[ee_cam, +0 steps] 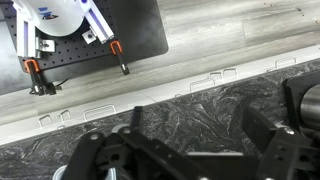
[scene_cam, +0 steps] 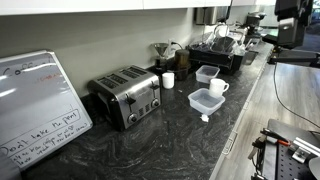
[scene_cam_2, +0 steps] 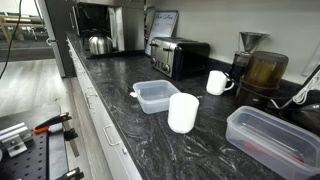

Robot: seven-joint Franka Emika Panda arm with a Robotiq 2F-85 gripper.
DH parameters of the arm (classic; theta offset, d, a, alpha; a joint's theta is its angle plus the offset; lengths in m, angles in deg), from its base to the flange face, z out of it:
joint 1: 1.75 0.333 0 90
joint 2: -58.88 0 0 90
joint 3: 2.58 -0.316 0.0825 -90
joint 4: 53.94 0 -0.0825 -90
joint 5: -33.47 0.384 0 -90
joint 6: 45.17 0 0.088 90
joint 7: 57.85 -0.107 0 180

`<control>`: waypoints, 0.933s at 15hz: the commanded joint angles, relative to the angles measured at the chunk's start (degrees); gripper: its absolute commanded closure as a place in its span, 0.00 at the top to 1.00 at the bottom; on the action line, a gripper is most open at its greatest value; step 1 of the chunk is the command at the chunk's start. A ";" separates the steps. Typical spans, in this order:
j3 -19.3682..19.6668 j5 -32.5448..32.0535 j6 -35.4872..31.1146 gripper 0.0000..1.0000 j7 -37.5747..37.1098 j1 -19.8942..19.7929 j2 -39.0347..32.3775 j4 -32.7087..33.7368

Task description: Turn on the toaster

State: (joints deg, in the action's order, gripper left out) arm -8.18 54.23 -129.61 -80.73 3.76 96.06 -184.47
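The toaster (scene_cam: 128, 95) is a boxy brushed-steel one with dark top slots. It stands on the dark marbled counter near the wall, with its levers and knobs on the front. In an exterior view the toaster (scene_cam_2: 178, 56) sits far back on the counter. The robot arm (scene_cam: 293, 28) hangs at the counter's far end, well away from the toaster. In the wrist view my gripper (ee_cam: 198, 128) is open. Its dark fingers (ee_cam: 262, 128) are spread wide over bare counter near the edge, with nothing between them. The toaster is partly in the wrist view, at the bottom.
A whiteboard (scene_cam: 35, 112) leans beside the toaster. Two white cups (scene_cam: 168, 80) (scene_cam: 217, 88) and two plastic containers (scene_cam: 207, 101) (scene_cam: 207, 73) stand mid-counter. Coffee gear (scene_cam: 215, 50) sits further back, and a silver coffee machine (scene_cam_2: 95, 20) with a kettle (scene_cam_2: 97, 45) stands beyond the toaster.
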 commanded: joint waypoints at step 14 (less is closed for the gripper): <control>-1.33 0.27 -0.42 1.00 2.75 -1.79 0.36 -0.36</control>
State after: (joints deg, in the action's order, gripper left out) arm -8.30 53.85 -130.61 -78.56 3.76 96.43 -185.12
